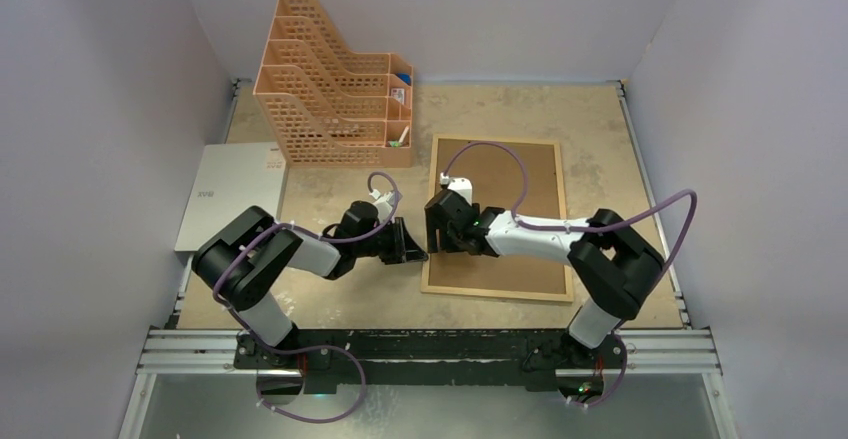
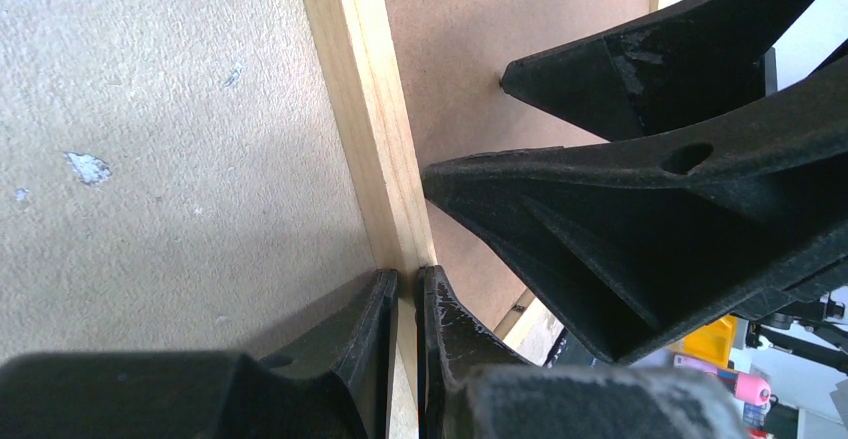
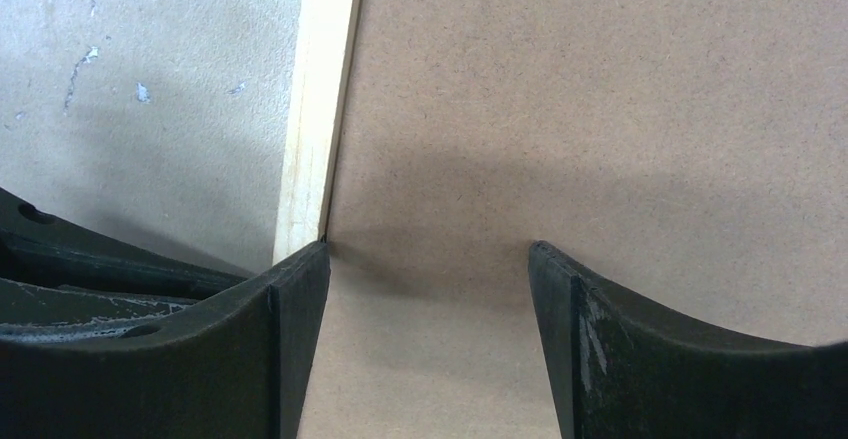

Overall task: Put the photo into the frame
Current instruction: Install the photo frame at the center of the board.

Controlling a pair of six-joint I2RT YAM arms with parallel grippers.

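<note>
The frame, thin light wood, lies flat right of centre with a brown backing board filling it. The photo is not visible in any view. My left gripper is at the frame's left rail; in the left wrist view its jaws are closed on that rail. My right gripper is open just above the backing board, its left finger at the inner edge of the rail. The two grippers are almost touching.
An orange lattice file organizer stands at the back left. A pale grey sheet lies at the table's left edge. Grey walls close in left, back and right. The right gripper's fingers crowd the left wrist view.
</note>
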